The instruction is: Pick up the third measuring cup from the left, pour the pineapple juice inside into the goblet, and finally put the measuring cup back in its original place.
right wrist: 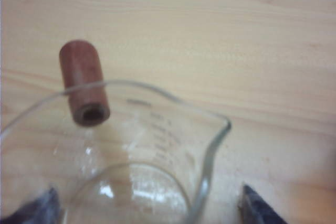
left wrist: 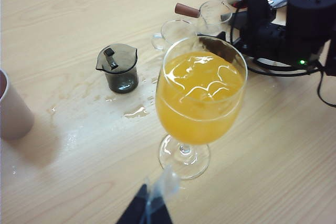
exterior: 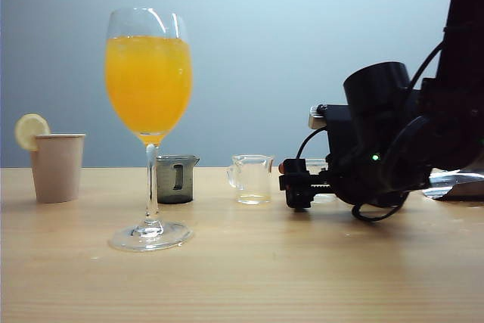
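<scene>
Right gripper (right wrist: 147, 203) jaws wide, straddling upright third measuring cup (right wrist: 131, 156); wooden handle (right wrist: 84, 82) level, pointing away from gripper

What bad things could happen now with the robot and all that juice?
1. The open right gripper sits around the small clear measuring cup with a brown wooden handle; pulling back crookedly might tip it.
2. The tall clear stemmed goblet is nearly full of orange liquid; a bump could spill lots.
3. Puddles wet the light wooden table, so cups may slide.
</scene>
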You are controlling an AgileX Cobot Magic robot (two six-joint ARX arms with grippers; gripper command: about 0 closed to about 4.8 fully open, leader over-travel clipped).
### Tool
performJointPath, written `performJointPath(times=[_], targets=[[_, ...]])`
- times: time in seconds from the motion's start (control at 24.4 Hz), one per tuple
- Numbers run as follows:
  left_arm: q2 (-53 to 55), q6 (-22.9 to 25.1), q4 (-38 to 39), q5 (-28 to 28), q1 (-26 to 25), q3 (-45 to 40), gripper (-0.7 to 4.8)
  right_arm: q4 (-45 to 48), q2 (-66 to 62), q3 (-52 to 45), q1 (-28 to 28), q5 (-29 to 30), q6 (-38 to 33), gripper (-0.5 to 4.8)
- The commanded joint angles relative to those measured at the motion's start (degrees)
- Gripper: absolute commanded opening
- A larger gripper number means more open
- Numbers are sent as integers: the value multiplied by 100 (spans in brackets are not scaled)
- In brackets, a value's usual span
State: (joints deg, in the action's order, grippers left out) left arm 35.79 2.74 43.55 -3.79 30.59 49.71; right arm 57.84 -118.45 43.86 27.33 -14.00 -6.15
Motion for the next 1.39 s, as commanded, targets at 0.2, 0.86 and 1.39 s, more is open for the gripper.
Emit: performJointPath(times=[0.2, 0.86, 1.39], targets=[[-11, -17, -37, 11, 4, 24, -5, 269, 562, -673, 11, 254, -15, 462], [-11, -20, -37, 11, 4, 24, -5, -3289, 6293, -2299, 13, 509, 256, -3], [-11, -17, -37, 11, 4, 24, -5, -6489, 10006, -2297, 13, 271, 83, -3]])
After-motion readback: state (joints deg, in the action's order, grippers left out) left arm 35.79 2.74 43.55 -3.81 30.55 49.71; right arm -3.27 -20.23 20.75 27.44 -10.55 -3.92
